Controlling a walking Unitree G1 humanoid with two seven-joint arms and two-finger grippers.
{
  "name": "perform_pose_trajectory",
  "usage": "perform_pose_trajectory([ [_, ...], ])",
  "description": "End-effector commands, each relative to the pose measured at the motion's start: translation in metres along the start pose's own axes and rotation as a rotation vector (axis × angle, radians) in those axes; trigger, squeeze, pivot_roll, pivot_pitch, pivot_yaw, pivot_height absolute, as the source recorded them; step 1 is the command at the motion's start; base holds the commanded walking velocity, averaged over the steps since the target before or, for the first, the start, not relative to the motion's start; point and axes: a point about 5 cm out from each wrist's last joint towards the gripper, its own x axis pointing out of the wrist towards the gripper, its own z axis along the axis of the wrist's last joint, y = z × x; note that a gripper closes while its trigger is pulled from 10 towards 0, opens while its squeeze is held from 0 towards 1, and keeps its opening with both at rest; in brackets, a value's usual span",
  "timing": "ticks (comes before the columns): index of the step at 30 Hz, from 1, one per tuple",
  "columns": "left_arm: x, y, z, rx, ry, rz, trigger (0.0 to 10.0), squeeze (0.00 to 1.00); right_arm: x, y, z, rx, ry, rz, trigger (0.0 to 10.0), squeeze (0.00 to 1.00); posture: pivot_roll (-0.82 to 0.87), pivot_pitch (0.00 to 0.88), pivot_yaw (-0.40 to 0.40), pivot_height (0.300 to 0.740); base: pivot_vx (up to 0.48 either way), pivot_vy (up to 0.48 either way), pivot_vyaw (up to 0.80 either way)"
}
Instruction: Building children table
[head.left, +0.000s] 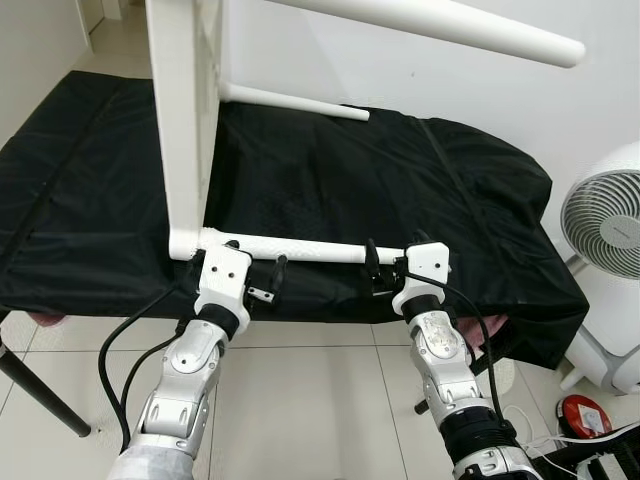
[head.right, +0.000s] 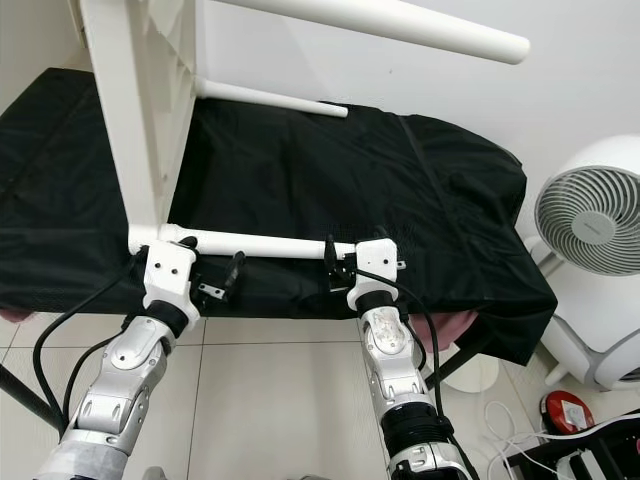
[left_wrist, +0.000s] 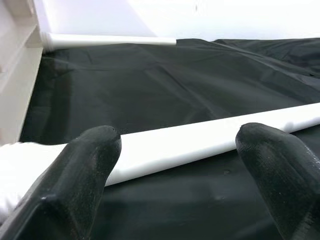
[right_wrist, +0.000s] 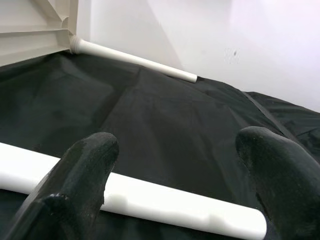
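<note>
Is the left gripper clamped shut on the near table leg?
No. In the left wrist view the two fingers stand wide apart, with the white leg passing beyond their tips over the black cloth.

Tabletop (head.left: 183, 110) cut off by top edge, upper leg (head.left: 440, 22) root out of frame, fan (head.left: 606, 225) clipped at right, cloth (head.left: 330, 180) hides whatever's under it.

— Any words, labels or numbers you can read anywhere?

— None. The round white plastic fan (head.left: 606, 224) has a small badge at the centre of its grille, but it is too small to make out.

— Anything else marked?

— Nothing legible.
</note>
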Motion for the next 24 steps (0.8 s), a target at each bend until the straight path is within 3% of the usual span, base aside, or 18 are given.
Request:
perform_pose_trajectory([
  [1,-0.0013,0.0011,-0.0029,-0.001,0.006,0.082,10.0,0.00,0.0002,-0.0021,-0.0022,-0.010,0.007,-0.001,10.0,0.00,0.05,0.000,-0.130,0.740,0.000,-0.259,0.00],
  [24,-0.0025,0.0005,-0.0026,-0.022,0.008,0.095,10.0,0.00,-0.0009,-0.0003,-0.0034,-0.005,0.011,0.005,10.0,0.00,0.05,0.000,-0.132,0.740,0.000,-0.250,0.00],
])
